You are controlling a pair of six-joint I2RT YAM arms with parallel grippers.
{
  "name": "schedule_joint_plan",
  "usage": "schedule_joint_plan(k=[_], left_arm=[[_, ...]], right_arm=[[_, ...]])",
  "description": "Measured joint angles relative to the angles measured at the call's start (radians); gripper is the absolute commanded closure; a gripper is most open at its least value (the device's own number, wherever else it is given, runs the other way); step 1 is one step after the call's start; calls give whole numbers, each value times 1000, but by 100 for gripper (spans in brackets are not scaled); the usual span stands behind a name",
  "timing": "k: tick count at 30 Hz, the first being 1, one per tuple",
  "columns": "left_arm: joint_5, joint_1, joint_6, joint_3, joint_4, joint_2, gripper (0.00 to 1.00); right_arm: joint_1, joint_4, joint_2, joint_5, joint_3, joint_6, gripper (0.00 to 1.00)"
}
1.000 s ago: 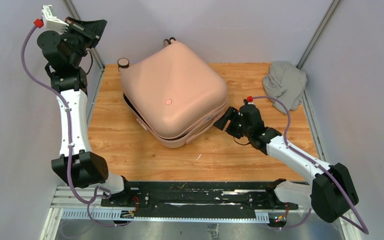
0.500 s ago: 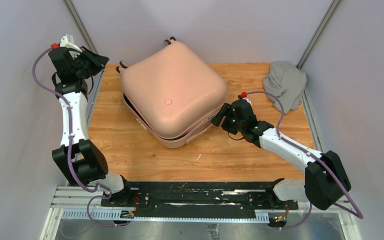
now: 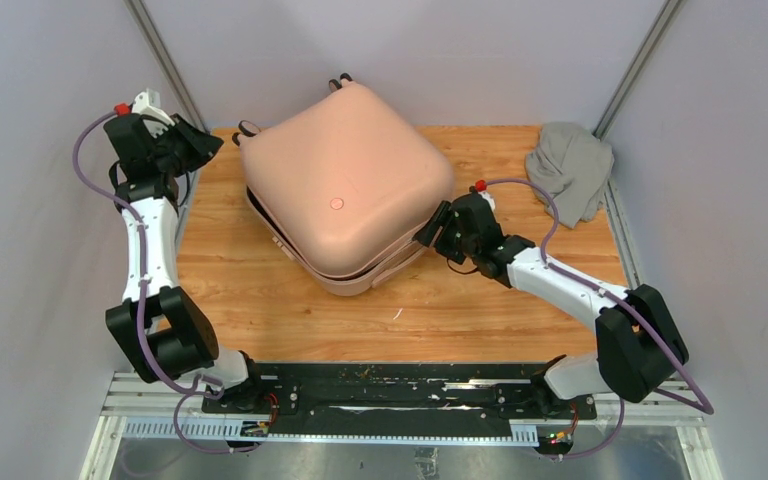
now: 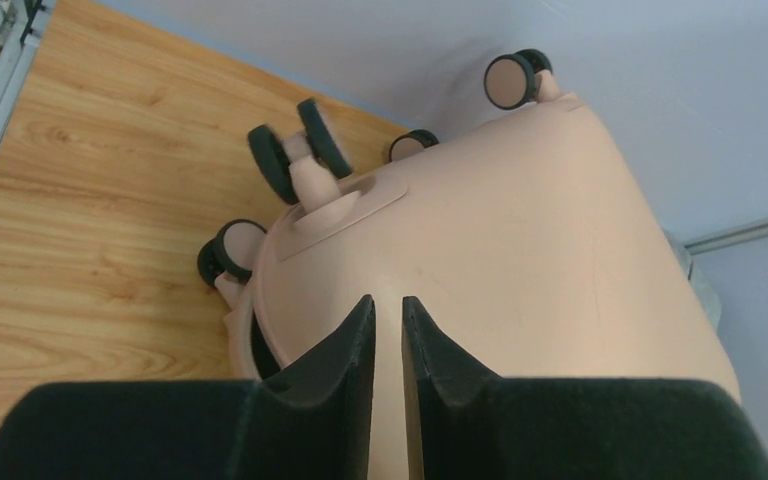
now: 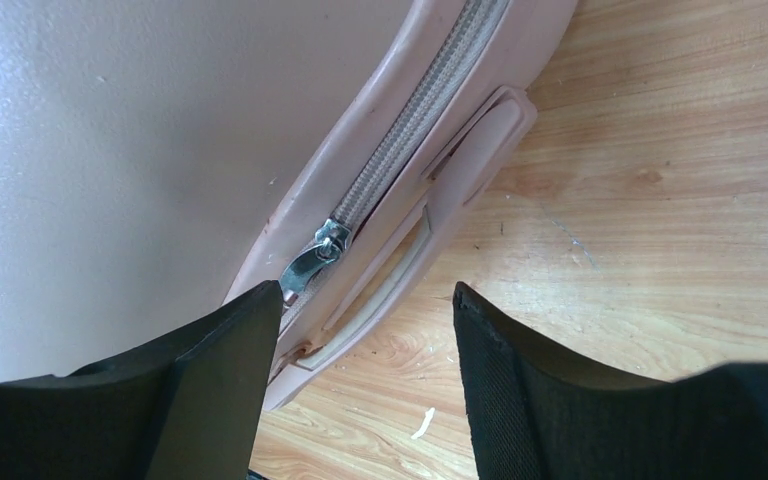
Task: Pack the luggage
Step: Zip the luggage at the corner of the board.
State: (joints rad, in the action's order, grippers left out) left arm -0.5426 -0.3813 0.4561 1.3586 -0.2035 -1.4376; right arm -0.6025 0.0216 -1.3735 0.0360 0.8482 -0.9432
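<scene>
Luggage (image 3: pixel 345 190): L jaws barely apart, R jaws spread wide at zip pull (image 5: pixel 312 262).

Looks like a robotics lab test cell. Closed in by plain pale grey wall panels (image 3: pixel 30 250), with bare metal posts (image 3: pixel 158 50) in the corners. Built around a wooden counter (image 3: pixel 260 290) edged by a black mounting rail (image 3: pixel 390 385) on aluminium framing. Fitted with a left arm (image 3: pixel 150 240) and a right arm (image 3: pixel 560 285), white and black, bolted there and trailing purple cables (image 3: pixel 77 155). Set with test props: a pink suitcase (image 3: pixel 345 190), a grey cloth (image 3: pixel 570 165).
</scene>
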Motion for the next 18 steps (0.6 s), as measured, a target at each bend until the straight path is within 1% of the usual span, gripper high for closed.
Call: schedule_joint_plan(k=[3,6,10,14,18], left_arm=[[-2,-18,-14,-36,0,0,73],[-2,-35,-33,-69,-3,-1,60],[5,-43,-80,-92,-5,-1,49],[14,-49,-140,-131,-2,-1,46],[20,-73,-180,-169,-10,-2,45]], right_arm=[[0,-3,0,6,2,-11,34],[-2,2,-19,19,27,-24,35],[-14,18,-69,31,79,-32,38],[-38,86,-100,68,134,-34,48],[-54,108,-105,96,153,-39,63]])
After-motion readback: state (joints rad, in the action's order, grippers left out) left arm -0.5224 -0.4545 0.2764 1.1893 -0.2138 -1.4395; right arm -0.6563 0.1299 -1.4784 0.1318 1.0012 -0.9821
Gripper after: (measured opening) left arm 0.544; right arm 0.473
